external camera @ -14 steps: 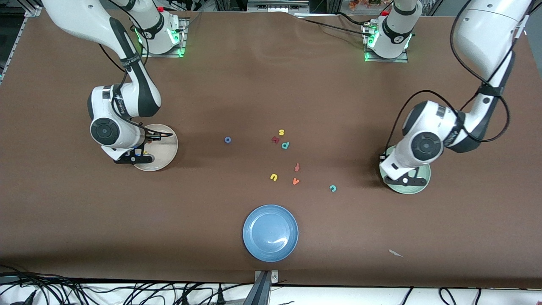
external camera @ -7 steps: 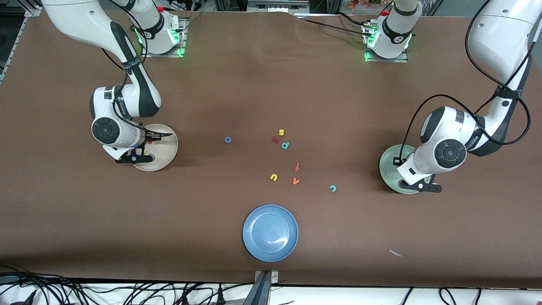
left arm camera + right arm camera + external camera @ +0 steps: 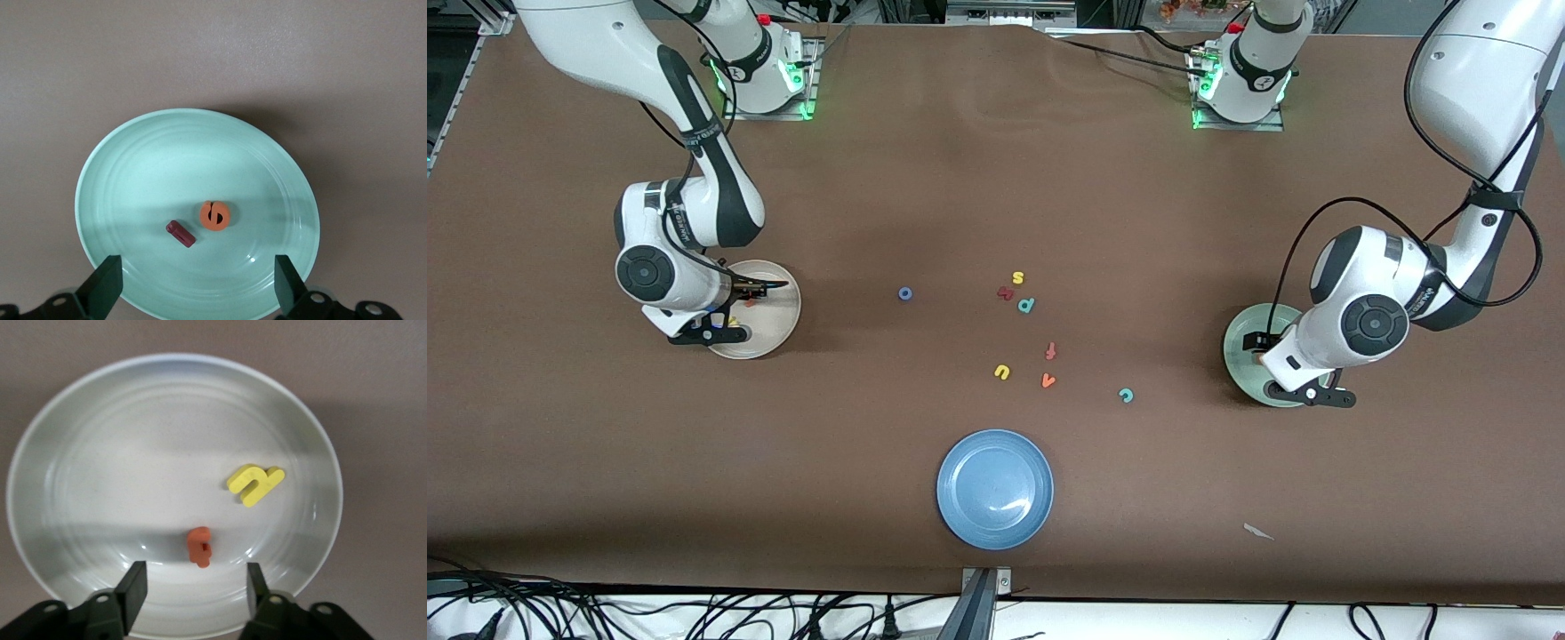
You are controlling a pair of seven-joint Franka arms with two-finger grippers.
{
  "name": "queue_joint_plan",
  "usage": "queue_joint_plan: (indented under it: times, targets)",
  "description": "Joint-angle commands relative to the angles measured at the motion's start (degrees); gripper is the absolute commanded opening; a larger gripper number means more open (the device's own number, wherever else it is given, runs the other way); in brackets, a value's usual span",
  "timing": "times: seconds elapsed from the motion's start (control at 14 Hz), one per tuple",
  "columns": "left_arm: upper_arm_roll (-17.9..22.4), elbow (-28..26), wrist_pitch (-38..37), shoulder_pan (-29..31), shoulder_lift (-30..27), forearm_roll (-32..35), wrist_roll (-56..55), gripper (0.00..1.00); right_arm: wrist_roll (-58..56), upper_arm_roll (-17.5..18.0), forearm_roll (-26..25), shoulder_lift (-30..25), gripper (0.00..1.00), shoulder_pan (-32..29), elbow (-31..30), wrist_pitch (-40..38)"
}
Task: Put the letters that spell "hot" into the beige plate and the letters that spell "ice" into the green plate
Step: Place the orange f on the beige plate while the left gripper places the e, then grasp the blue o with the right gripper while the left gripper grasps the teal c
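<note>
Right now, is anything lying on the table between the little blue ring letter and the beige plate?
No. In the front view, only bare brown table runs between the blue o and the beige plate.

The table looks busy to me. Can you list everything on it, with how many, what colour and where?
beige plate: 1, cream, right arm's end; holds yellow h and orange t
green plate: 1, pale mint, left arm's end; holds orange e and dark red i
blue plate: 1, blue, nearest the front camera, mid-table
blue o: 1, on the table, mid-table
teal c: 1, between the blue plate and the green plate
other loose letters: yellow s, dark red letter, teal p, red-orange f, yellow u, orange v, mid-table
right gripper: open, over the beige plate
left gripper: open, over the green plate
</note>
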Motion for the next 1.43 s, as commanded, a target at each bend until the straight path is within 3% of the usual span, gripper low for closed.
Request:
queue_joint_plan:
  times: [0.0,0.5,0.86,1.36]
  targets:
    - [-0.48,1.21,-0.38,-0.75,0.53,-0.41,-0.09,1.0,2.52,3.02,2.93,-3.36,0.95,-0.36,1.92,-4.52]
    - [-0.66,7.44,-0.38,-7.42,4.48,-5.42,-12.29,1.0,21.84,14.89,4.7,-3.46,0.95,1.13,6.68,-3.5]
    - [-0.66,13.06,-0.38,-12.26,8.87,-6.3,-22.14,1.0,26.43,15.34,4.7,2.07,0.95,8.51,6.41,7.13]
    - [-0.57,21.77,0.14,-17.45,15.11,-7.27,-34.36,1.0,26.27,15.25,3.91,6.21,0.91,10.89,2.28,18.83]
